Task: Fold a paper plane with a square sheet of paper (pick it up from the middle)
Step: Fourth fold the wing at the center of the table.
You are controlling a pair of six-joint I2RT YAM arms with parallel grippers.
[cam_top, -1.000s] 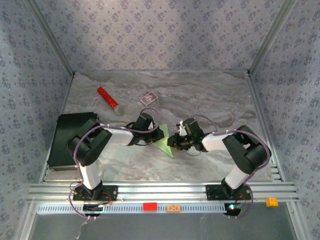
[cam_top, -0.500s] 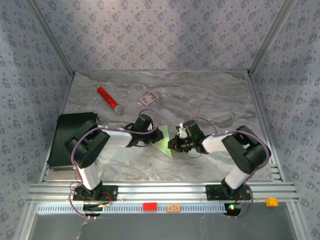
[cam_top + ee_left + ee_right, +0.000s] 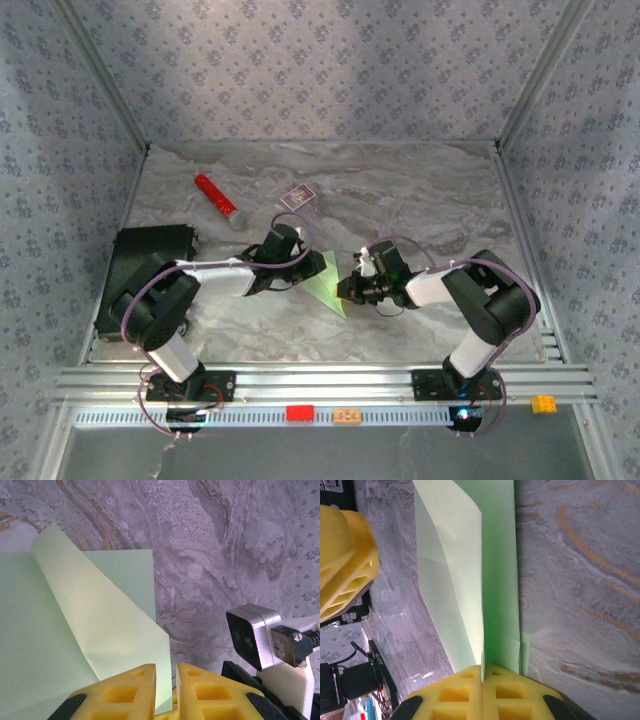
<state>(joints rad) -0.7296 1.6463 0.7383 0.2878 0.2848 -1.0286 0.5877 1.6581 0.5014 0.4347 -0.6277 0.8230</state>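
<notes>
My right gripper (image 3: 482,672) is clamped on the sheet of paper (image 3: 470,555). Its two yellow fingers (image 3: 452,695) press flat together, and the paper's crease runs straight into the seam between them. The sheet is pale green and folded, with one flap standing up off the layer below. It lies near the middle of the marble table (image 3: 430,200), between my two grippers, with a sharp corner pointing towards the near edge.

My left gripper (image 3: 165,672) sits at the sheet's opposite side. Its fingers (image 3: 120,692) stand slightly apart, and the edge of the paper shows in the narrow gap between them. I cannot tell whether they touch it.

Towards the back left lie a red tube (image 3: 214,196) and a small box (image 3: 297,196), apart from each other. A black case (image 3: 140,270) sits at the table's left edge, beside my left arm.
</notes>
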